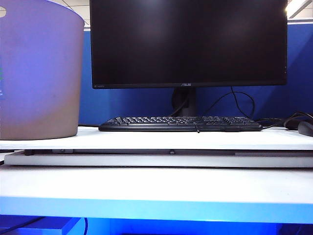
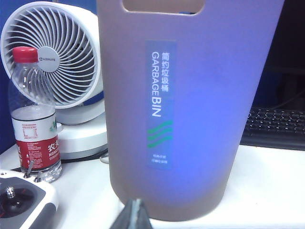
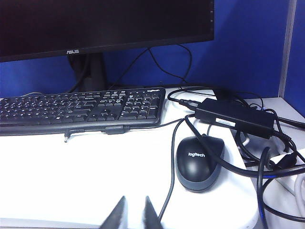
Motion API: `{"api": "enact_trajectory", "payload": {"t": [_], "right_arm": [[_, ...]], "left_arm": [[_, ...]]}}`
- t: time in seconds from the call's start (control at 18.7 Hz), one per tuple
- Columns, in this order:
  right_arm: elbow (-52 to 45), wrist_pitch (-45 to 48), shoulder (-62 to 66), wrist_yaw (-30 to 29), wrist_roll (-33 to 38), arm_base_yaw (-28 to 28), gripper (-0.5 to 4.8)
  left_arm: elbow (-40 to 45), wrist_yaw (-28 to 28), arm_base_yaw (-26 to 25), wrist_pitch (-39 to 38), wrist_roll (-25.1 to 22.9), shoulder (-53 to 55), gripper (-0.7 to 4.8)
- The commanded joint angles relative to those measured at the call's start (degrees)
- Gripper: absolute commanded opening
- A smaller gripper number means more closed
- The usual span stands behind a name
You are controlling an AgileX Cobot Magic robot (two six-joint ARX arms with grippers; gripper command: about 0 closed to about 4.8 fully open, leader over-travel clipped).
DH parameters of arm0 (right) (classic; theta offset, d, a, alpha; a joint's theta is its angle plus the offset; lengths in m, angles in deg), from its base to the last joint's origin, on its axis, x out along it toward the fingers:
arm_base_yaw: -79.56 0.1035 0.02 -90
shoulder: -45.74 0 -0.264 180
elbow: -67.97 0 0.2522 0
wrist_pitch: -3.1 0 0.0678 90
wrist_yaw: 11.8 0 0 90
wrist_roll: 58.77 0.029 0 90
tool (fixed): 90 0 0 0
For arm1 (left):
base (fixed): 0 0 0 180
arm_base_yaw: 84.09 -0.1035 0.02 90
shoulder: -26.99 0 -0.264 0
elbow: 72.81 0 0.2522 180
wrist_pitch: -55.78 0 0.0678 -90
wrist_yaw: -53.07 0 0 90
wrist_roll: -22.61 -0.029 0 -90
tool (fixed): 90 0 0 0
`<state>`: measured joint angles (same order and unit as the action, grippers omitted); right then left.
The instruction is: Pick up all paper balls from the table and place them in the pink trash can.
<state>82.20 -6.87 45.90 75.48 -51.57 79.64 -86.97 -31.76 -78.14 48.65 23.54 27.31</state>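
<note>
We see no paper balls on the desk (image 1: pixel 156 139). Left claw (image 2: pixel 133 214), closed and empty, faces the pink trash can (image 2: pixel 190 109); right claw (image 3: pixel 132 213), slightly parted, holds nothing near the mouse (image 3: pixel 200 160).

The left gripper (image 2: pixel 133 214) showed only its dark fingers, pressed together tip to tip with nothing between them. The right gripper (image 3: pixel 131 212) showed two pale fingers (image 3: pixel 118 214) standing slightly apart, a narrow gap between the tips, nothing held. Neither arm appeared in the exterior view.
</note>
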Motion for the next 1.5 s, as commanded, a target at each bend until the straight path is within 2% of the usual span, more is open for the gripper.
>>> {"api": "enact_trajectory", "payload": {"t": [0.05,0.27,0.37,0.85,1.5], "right_arm": [[-0.2,1.0,-0.1,0.0,-0.1,-0.1,0.49],[-0.2,0.3,-0.1,0.0,-0.1,-0.1,0.48],[-0.2,1.0,-0.1,0.1,-0.2,0.0,-0.03],[-0.2,-4.6,-0.1,-1.3,-1.2,0.0,-0.04],[-0.2,-1.9,-0.1,0.2,-1.2,0.0,-0.04]], "left_arm": [[0.0,0.0,0.0,0.7,-0.1,-0.1,-0.05],[0.0,0.0,0.0,0.7,-0.1,-0.1,-0.05],[0.0,0.0,0.0,0.7,-0.1,-0.1,-0.05],[0.0,0.0,0.0,0.7,-0.1,-0.1,-0.05],[0.0,0.0,0.0,0.7,-0.1,-0.1,-0.05]]}}
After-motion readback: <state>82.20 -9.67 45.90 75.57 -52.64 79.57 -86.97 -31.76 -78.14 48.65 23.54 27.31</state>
